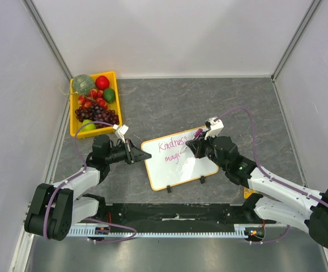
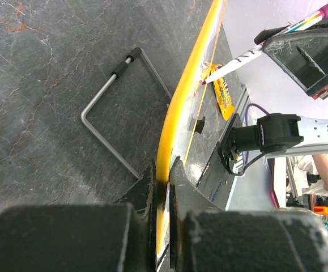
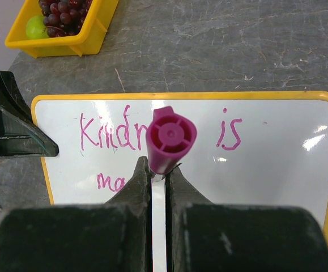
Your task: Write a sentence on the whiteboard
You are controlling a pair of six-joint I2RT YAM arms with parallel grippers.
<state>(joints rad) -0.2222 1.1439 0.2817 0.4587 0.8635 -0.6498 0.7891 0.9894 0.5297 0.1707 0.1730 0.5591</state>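
Observation:
The whiteboard (image 1: 192, 167) lies tilted on the grey table, with an orange-yellow frame (image 2: 180, 102). My left gripper (image 1: 145, 154) is shut on the frame at its left short edge, and the jaws (image 2: 164, 175) pinch the rim. The sentence (image 1: 172, 145) shows in pink as "Kindness" with "magi" below. In the right wrist view I read "Kindn" (image 3: 104, 133), "is" (image 3: 229, 133) and "ma" (image 3: 110, 182). My right gripper (image 3: 160, 167) is shut on a magenta marker (image 3: 170, 139). Its white barrel (image 2: 248, 55) slants down, and the tip meets the board's face (image 3: 277, 170).
A yellow bin (image 1: 116, 85) of fruit stands at the back left, close behind the left arm. A bent metal rod (image 2: 101, 96) lies on the table under the board's far side. Two black clips (image 1: 169, 188) sit on the board's near edge. White walls enclose the table.

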